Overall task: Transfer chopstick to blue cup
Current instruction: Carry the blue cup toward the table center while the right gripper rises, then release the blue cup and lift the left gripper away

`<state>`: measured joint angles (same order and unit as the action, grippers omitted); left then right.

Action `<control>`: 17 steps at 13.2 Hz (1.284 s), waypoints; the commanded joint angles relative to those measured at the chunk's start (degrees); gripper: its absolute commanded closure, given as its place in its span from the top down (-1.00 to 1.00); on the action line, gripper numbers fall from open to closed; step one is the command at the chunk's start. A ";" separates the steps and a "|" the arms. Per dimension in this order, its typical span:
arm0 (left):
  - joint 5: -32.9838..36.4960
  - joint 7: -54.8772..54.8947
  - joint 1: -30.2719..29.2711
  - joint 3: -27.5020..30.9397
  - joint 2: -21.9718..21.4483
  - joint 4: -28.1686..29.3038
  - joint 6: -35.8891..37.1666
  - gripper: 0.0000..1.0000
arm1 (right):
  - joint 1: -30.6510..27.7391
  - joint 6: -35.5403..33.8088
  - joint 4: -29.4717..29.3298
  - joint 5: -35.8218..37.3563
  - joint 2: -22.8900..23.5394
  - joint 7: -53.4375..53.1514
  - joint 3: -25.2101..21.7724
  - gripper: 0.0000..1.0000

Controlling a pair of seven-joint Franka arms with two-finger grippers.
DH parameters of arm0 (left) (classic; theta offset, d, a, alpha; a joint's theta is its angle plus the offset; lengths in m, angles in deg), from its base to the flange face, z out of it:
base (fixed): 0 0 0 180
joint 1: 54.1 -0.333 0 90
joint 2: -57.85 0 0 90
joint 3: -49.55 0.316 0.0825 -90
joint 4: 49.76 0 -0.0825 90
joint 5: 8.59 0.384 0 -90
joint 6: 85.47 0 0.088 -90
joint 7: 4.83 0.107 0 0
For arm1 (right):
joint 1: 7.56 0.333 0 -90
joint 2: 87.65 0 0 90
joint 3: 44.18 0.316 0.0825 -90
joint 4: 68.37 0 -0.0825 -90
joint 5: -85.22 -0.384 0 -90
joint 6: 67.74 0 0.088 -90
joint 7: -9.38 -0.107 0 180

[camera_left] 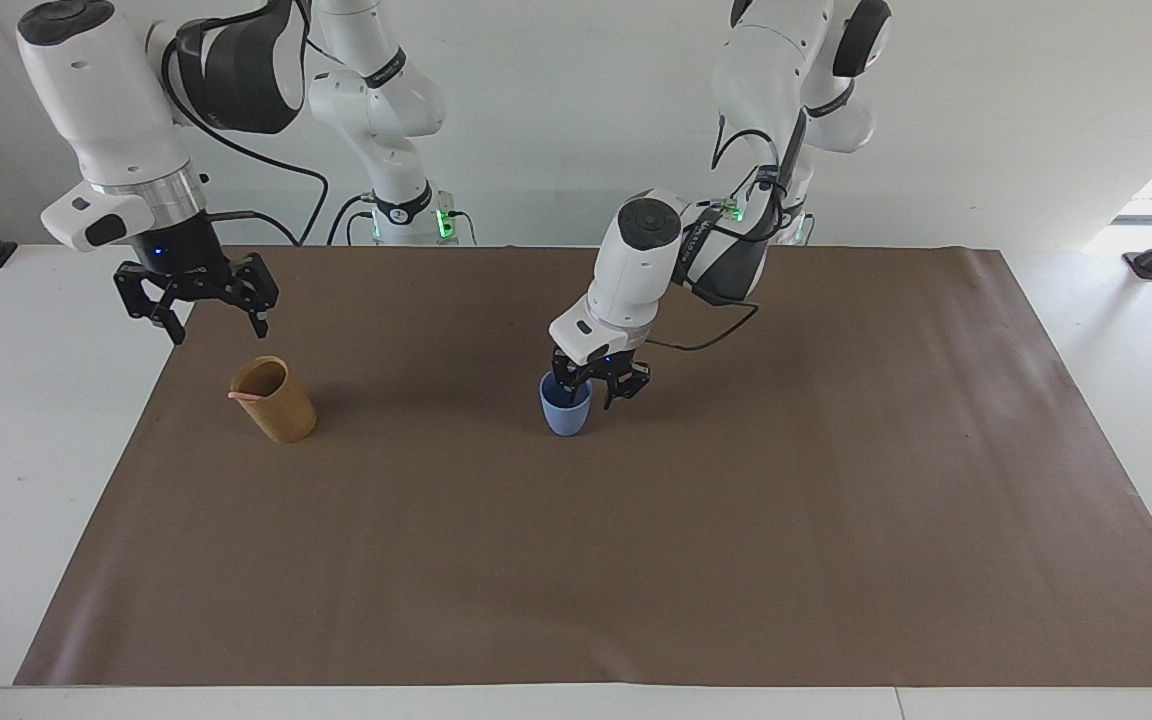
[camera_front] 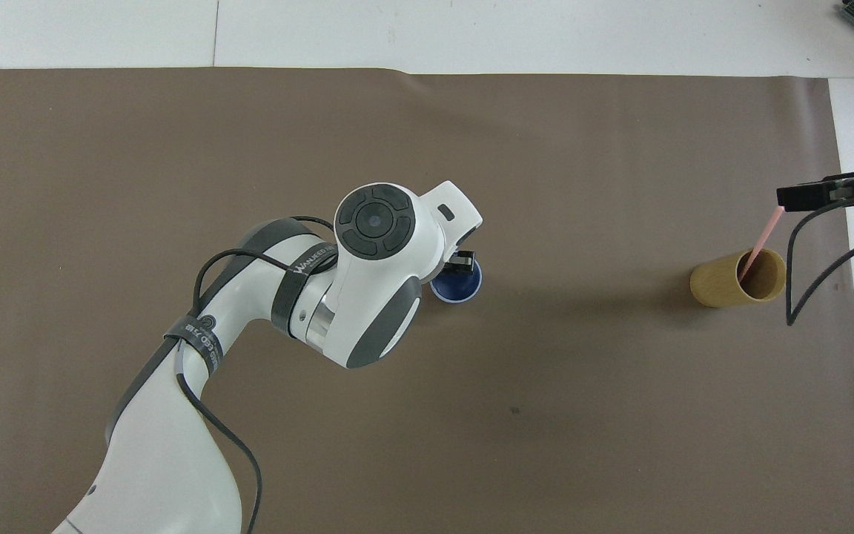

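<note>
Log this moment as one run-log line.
left gripper: open at blue cup rim | right gripper: open above tan cup | chopstick: in tan cup | transfer: pending

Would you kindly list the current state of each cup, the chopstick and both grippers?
blue cup: upright on the mat, left gripper at its rim.
tan cup: upright, holding the chopstick.
chopstick: leaning in the tan cup, tip sticking out.
left gripper: open, over the blue cup.
right gripper: open, empty, raised near the tan cup.
</note>
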<state>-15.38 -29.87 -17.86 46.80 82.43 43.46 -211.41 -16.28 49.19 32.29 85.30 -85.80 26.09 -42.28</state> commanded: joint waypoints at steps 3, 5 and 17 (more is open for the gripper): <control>-1.21 -0.71 -2.21 1.43 -4.88 -0.94 8.76 1.00 | -2.01 10.41 7.78 -1.31 0.61 2.71 0.20 1.00; -0.68 -0.18 -4.49 1.96 -8.04 -0.59 14.64 1.00 | -2.01 14.37 9.63 -1.31 0.88 2.01 0.20 1.00; 3.98 25.20 -27.35 2.05 -16.66 2.93 30.48 1.00 | -2.36 14.03 13.23 -5.35 -0.17 1.66 0.20 0.09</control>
<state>-12.50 -7.71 -43.01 49.43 67.99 44.15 -183.02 -17.82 62.59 42.99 81.26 -84.18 27.07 -42.41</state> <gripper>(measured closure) 0.000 0.419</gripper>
